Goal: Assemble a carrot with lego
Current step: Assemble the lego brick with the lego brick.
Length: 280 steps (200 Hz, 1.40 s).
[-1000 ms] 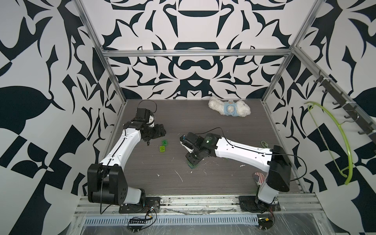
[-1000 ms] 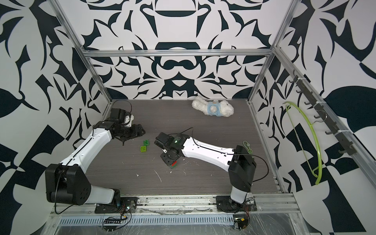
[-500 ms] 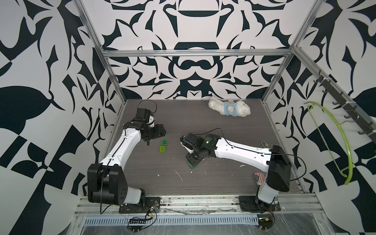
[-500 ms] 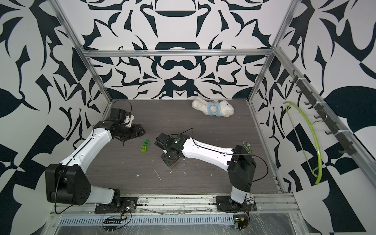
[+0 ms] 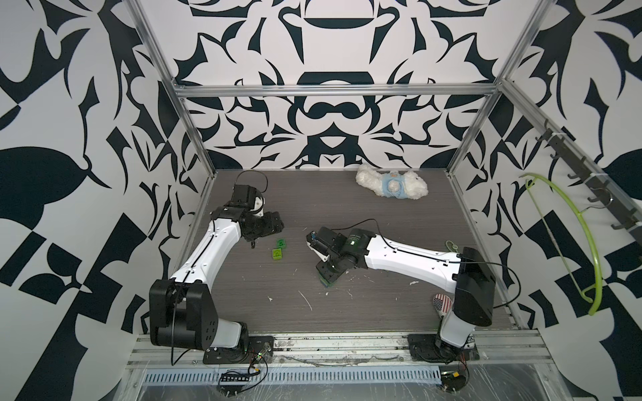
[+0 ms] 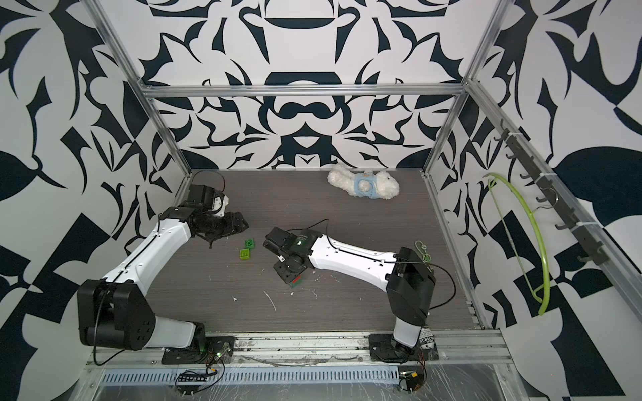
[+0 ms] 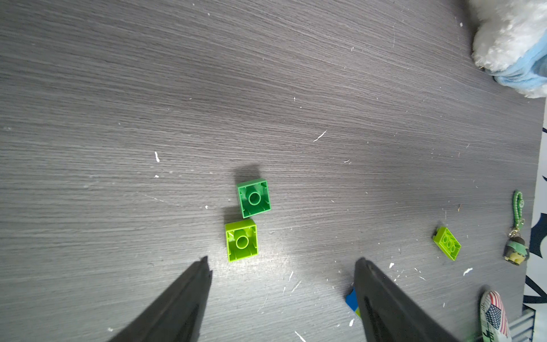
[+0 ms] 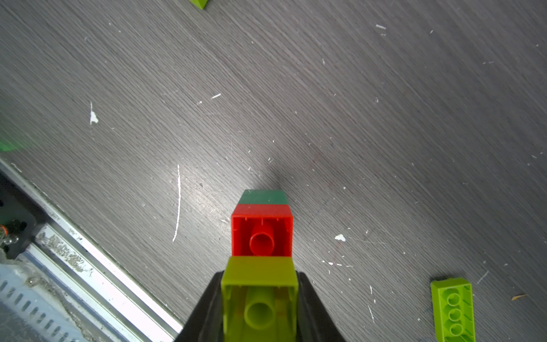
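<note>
Low over the table (image 5: 364,312), right arm (image 5: 410,258) stretches inward, fingers (image 8: 204,311) clamping carrot (image 8: 262,234).

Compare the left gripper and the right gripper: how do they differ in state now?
The left gripper is open; the right gripper is shut. The left gripper holds nothing, while the right gripper grips the brick stack by its lime end. The left gripper points at the table beside a loose lime brick and green brick; the right gripper is apart from those two. Both grippers are black.
</note>
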Each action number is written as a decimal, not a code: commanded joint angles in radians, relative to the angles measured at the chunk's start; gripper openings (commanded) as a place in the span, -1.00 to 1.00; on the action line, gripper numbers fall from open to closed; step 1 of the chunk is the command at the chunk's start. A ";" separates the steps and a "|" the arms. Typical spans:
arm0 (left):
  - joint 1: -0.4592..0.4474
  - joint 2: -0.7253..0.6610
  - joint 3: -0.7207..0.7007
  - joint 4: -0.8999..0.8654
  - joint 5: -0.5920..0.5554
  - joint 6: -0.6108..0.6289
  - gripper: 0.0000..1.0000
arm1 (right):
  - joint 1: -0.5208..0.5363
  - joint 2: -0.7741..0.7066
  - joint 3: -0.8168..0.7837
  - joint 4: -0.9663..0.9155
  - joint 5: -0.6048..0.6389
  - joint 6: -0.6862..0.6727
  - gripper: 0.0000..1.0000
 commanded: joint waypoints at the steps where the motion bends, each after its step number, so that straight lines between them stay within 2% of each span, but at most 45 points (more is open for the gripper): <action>1: 0.003 -0.014 -0.013 0.001 0.019 0.000 0.68 | 0.005 0.011 0.034 -0.001 0.008 0.006 -0.34; 108: 0.003 -0.017 -0.013 -0.001 0.020 0.002 0.67 | 0.006 0.074 -0.019 -0.044 0.005 0.025 -0.35; 207: 0.002 -0.022 -0.013 -0.004 0.017 0.005 0.67 | 0.014 0.102 -0.141 -0.040 -0.003 0.086 -0.41; 280: 0.002 -0.022 -0.013 -0.004 0.015 0.003 0.67 | 0.029 0.124 -0.156 -0.074 0.008 0.085 -0.46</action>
